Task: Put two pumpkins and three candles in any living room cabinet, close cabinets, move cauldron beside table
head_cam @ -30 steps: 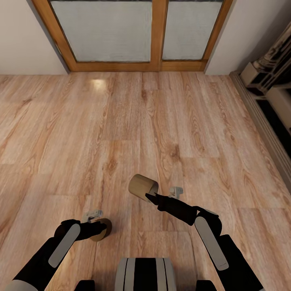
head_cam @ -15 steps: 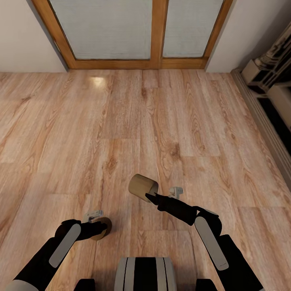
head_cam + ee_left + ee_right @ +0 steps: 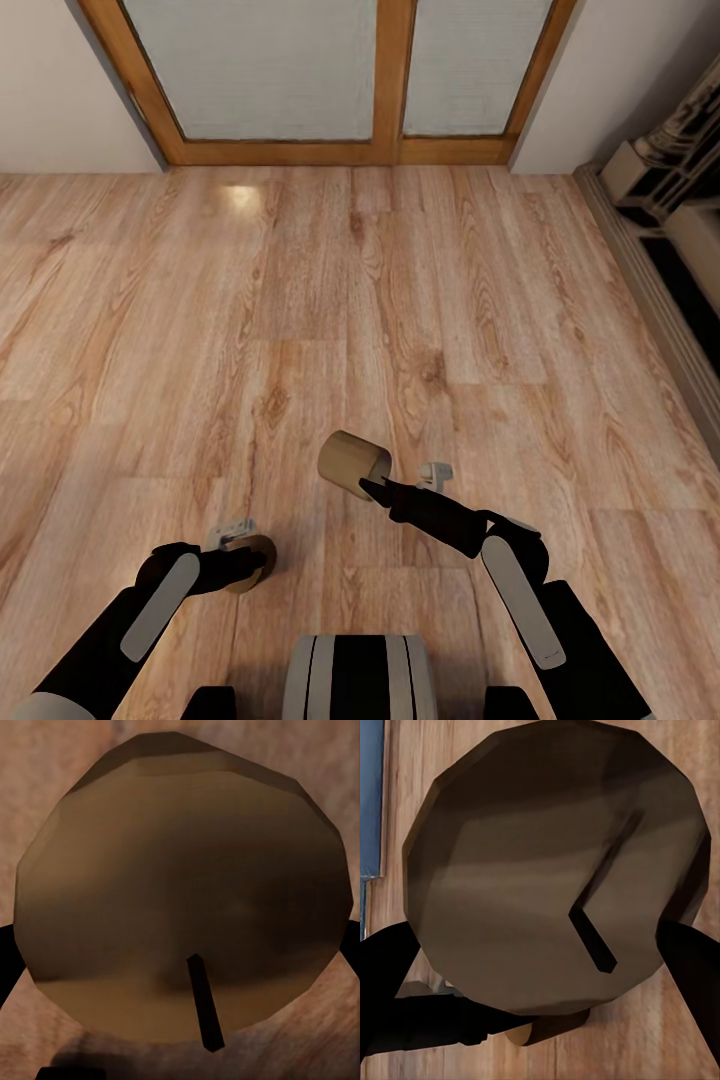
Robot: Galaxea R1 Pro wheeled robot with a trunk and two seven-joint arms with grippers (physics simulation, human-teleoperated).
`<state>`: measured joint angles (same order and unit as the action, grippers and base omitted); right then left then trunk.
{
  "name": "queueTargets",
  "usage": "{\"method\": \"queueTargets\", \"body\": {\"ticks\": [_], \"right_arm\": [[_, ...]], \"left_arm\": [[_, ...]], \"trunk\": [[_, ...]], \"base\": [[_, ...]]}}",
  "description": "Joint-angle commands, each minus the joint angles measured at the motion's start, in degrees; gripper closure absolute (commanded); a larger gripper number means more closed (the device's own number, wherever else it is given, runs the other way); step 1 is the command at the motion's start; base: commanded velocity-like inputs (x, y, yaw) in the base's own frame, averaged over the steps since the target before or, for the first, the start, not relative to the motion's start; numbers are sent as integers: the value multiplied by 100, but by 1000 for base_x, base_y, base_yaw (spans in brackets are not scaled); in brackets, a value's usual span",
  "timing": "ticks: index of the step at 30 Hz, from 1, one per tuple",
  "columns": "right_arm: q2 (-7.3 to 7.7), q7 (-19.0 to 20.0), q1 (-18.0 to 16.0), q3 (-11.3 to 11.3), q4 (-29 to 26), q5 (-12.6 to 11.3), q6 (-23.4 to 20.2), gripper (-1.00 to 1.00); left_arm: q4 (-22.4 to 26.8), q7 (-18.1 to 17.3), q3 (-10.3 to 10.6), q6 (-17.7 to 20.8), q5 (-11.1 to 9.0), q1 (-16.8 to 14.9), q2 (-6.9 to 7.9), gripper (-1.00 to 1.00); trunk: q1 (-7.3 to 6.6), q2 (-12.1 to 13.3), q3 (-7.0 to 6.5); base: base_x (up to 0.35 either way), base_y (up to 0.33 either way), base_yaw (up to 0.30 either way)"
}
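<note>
My left gripper [image 3: 248, 562] is closed around a tan candle [image 3: 250, 565], held low beside my trunk; its wick end faces my left wrist camera [image 3: 184, 900]. My right gripper [image 3: 372, 487] clamps a second candle [image 3: 352, 463], carried farther forward with its long axis pointing ahead and to the left, dark fingers [image 3: 690, 967] pressed on both sides of it. Ahead lie bare plank floor [image 3: 300, 300] and the wood-framed glass doors [image 3: 390, 80]. I judge the dark low unit [image 3: 690, 290] at my far right is a fireplace, on my right arm's side.
</note>
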<state>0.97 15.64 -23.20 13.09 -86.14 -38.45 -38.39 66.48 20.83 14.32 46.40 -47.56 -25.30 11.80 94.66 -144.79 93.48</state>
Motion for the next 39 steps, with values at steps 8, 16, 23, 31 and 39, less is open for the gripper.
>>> {"method": "queueTargets", "body": {"ticks": [8, 16, 23, 31, 39], "right_arm": [[0, 0, 0, 0, 0, -4, 4, 100], [0, 0, 0, 0, 0, -4, 4, 100], [0, 0, 0, 0, 0, -4, 4, 100], [0, 0, 0, 0, 0, -4, 3, 100], [0, 0, 0, 0, 0, -4, -1, 100]], "left_arm": [[-12, -16, -1, 27, 124, -1, 1, 100], [-2, -26, -8, 27, 121, -1, -2, 100], [43, -26, -16, 27, 124, -1, 5, 100], [49, -26, -8, 42, 116, -1, -1, 100], [49, -25, -8, 49, 116, -1, -2, 100]], "trunk": [[0, 0, 0], [0, 0, 0], [-12, 7, -111], [-25, 13, -221], [-46, 24, -399]], "base": [[0, 0, 0], [0, 0, 0], [0, 0, 0], [0, 0, 0], [0, 0, 0]]}}
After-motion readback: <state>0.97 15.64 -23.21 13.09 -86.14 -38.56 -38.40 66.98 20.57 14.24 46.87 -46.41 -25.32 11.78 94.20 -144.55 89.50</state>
